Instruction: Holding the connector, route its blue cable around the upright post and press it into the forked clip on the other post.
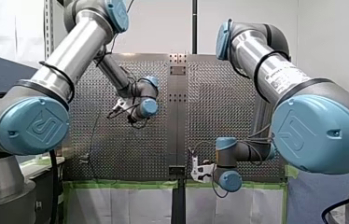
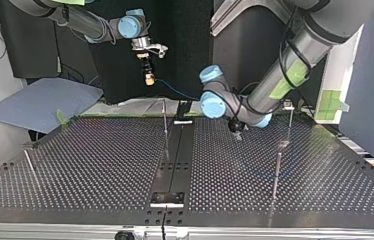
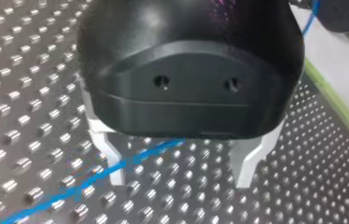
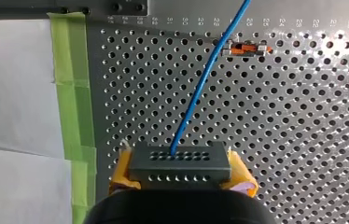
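Note:
In the right wrist view my right gripper [image 4: 182, 179] is shut on the dark connector block [image 4: 180, 161], its yellow pads on both sides. The blue cable [image 4: 200, 88] leaves the block's face and runs ahead over the perforated plate. In the top view that gripper [image 2: 148, 76] hangs high at the back left, and the cable [image 2: 175, 90] trails right toward my left gripper [image 2: 236, 131], which is low over the table. My left gripper [image 3: 179, 175] stands open with metal fingers [image 3: 247, 161], and the blue cable [image 3: 93, 179] runs slantwise above the plate, across the front of one finger. A thin upright post [image 2: 165, 120] stands near the middle.
More posts stand at the top view's right, one with a fitting on top [image 2: 289, 106] and one nearer [image 2: 277, 175]; another slants at the left [image 2: 30, 162]. A small orange and metal piece [image 4: 247, 48] sits beside the cable. Green tape [image 4: 72, 93] edges the plate.

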Controlling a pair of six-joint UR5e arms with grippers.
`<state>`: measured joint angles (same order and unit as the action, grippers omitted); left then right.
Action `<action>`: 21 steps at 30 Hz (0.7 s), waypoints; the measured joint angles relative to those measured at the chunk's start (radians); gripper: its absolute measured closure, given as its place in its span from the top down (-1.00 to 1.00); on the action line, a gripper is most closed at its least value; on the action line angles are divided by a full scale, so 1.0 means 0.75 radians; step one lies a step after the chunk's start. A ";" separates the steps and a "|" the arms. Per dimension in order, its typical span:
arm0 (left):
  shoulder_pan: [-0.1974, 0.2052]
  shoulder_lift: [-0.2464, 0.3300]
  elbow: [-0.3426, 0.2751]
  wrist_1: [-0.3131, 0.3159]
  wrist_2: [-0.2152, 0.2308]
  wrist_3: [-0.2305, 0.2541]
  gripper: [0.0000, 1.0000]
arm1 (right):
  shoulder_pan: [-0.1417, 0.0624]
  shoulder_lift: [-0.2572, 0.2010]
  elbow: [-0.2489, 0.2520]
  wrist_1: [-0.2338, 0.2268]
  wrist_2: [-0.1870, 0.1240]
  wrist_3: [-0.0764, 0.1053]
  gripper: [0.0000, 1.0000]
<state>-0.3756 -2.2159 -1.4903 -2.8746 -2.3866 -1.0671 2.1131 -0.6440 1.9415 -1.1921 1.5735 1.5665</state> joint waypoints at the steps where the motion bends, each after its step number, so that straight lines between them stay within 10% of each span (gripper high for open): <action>1: -0.002 -0.012 -0.001 0.000 0.003 -0.006 1.00 | 0.000 -0.002 0.000 0.002 0.000 0.000 -1.00; 21: -0.053 -0.122 -0.098 0.055 0.137 -0.072 1.00 | 0.000 -0.017 0.000 0.014 0.001 0.000 -1.00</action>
<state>-0.4153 -2.3077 -1.5640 -2.8332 -2.2842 -1.1209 2.1131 -0.6570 1.9415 -1.1814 1.5740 1.5665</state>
